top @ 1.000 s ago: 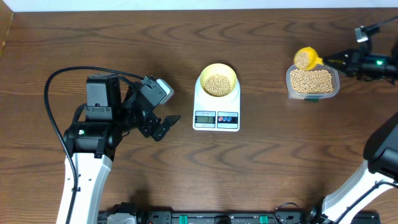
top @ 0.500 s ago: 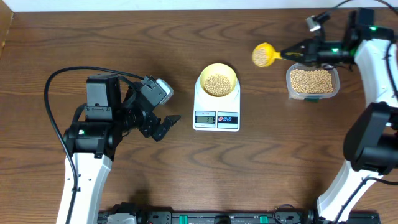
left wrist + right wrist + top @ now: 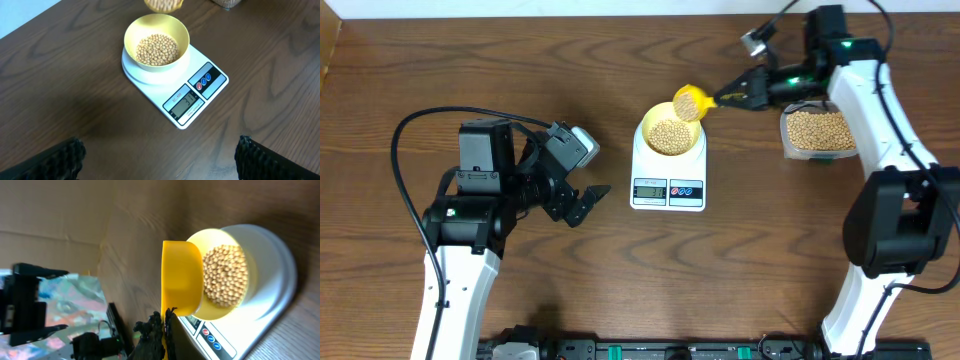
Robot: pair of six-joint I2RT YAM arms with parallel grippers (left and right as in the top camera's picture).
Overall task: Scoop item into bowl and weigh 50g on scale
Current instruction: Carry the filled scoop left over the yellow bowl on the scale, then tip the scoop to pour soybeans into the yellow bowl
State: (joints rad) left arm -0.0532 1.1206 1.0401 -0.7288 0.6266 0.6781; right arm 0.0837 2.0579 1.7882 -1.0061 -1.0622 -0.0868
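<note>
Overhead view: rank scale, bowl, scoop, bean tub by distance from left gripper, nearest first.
1. Scale, just right of the left gripper.
2. Bowl, on the scale's far end.
3. Scoop, over the bowl's far rim.
4. Tub, far right.

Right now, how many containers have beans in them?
3: the yellow-green bowl on the scale, the yellow scoop above its rim, and the clear tub right of the scale.
</note>
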